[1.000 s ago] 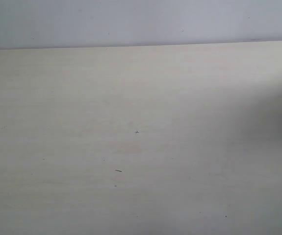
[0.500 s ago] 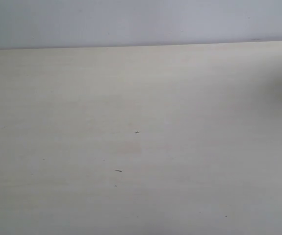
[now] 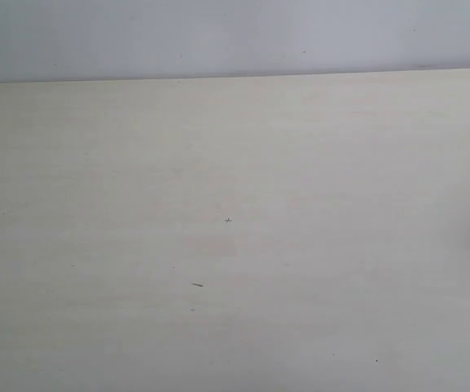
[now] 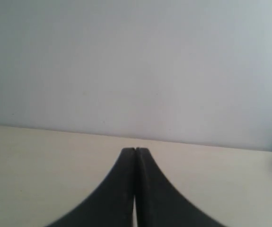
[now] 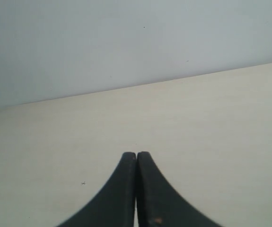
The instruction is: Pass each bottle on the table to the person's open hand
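- The left gripper (image 4: 135, 151) is seen with its black jaws pressed together, empty.
- The right gripper (image 5: 136, 155) is likewise closed.
- The table (image 3: 316, 163) is spread beneath both, flecked by a dark speck (image 3: 198, 284).
- A pale wall (image 3: 218, 37) is seen beyond its far edge.

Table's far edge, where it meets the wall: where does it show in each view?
Exterior view: the table's far edge runs nearly level across the upper part, side to side.
Left wrist view: the edge passes close beyond the tips of the shut left gripper.
Right wrist view: the edge slants across, well beyond the shut right gripper.
Shared landmark: the plain pale wall behind it.
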`<control>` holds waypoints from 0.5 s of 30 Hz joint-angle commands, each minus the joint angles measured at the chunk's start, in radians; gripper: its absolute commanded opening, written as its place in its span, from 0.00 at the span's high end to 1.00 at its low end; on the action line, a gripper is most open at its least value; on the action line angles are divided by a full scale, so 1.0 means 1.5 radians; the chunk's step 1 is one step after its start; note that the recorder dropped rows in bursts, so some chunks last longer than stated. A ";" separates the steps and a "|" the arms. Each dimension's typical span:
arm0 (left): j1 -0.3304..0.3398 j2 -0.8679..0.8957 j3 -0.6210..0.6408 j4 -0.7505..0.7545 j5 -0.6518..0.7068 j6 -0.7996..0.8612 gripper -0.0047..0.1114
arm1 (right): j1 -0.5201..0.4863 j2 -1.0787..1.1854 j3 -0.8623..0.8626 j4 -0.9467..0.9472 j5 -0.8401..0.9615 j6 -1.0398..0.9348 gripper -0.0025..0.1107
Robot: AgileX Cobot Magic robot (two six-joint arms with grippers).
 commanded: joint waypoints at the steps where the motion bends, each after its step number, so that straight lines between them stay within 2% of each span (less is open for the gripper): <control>1: 0.001 -0.005 0.002 0.143 0.038 -0.105 0.96 | -0.002 -0.002 0.003 -0.003 0.000 -0.002 0.98; 15: 0.001 -0.005 0.002 0.167 0.044 -0.105 0.96 | -0.002 -0.002 0.003 -0.003 0.000 -0.002 0.98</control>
